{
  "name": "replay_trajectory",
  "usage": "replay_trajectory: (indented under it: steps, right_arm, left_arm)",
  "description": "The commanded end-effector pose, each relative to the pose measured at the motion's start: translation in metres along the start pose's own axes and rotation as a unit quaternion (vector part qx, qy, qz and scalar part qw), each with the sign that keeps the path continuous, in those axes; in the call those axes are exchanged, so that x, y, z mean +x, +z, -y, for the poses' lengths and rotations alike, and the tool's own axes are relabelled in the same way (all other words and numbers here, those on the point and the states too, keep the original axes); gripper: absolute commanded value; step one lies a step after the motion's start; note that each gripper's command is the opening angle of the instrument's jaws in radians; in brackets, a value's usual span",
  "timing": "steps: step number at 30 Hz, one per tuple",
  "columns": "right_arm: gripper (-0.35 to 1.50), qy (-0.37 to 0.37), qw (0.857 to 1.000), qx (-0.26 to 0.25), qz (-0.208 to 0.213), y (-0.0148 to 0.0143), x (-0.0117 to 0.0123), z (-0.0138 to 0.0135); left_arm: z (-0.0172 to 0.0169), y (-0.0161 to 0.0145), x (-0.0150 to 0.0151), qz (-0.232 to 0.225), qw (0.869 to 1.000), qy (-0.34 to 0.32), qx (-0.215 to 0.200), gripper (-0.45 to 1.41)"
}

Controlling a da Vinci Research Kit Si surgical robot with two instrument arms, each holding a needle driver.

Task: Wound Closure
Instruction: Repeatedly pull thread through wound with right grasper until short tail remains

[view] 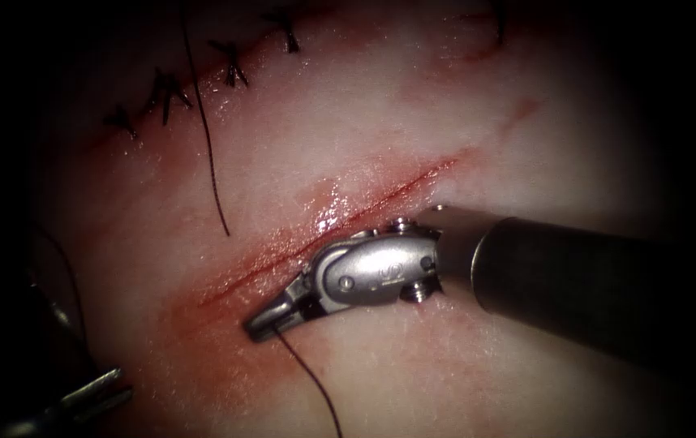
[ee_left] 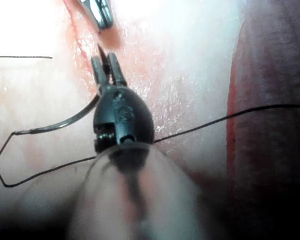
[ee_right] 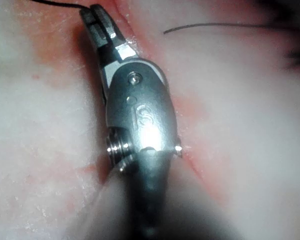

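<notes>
Endoscope view: the right tool [view: 260,326] lies along the open cut [view: 340,223] in the tissue [view: 445,113], its jaws together on the thread [view: 315,381] just right of the cut; a tug here could drag the thread across the raw edge. The left tool [view: 109,388] waits well left, jaws holding the needle. Left wrist view: the needle [ee_left: 65,123] is held in the left tool's jaws, but a taut thread may flip it. Right wrist view: the right tool [ee_right: 96,22] sits clamped, tips pressing near red fluid [ee_right: 55,40]
</notes>
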Motion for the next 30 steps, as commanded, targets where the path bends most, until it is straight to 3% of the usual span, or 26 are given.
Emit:
replay_trajectory:
  steps: [1, 5, 11, 21, 30]
  right_arm:
    - [-0.35, -0.008, 1.0, 0.003, 0.007, 0.0006, -0.0004, -0.0008]
    - [-0.35, -0.017, 1.0, 0.003, 0.01, 0.0003, 0.0, -0.0006]
    - [-0.35, -0.027, 0.998, 0.048, 0.027, 0.0001, 0.002, 0.0021]
    - [-0.35, -0.011, 0.991, 0.131, -0.007, 0.0004, 0.0067, 0.0108]
    - [-0.35, 0.029, 0.972, 0.233, -0.024, 0.0027, 0.01, 0.0183]
  left_arm:
    - [0.0, 0.0008, -0.0004, -0.001, 1.0, 0.0, 0.0, -0.45]
    - [0.0, 0.0008, -0.0003, 0.0, 1.0, 0.0, 0.0, -0.45]
    - [0.0, 0.0008, -0.0003, 0.0, 1.0, 0.0, 0.0, -0.45]
    - [-0.0001, 0.001, -0.0002, 0.0, 1.0, 0.0, 0.001, -0.45]
    - [-0.0002, 0.0012, -0.0001, 0.0, 1.0, 0.0, -0.001, -0.45]
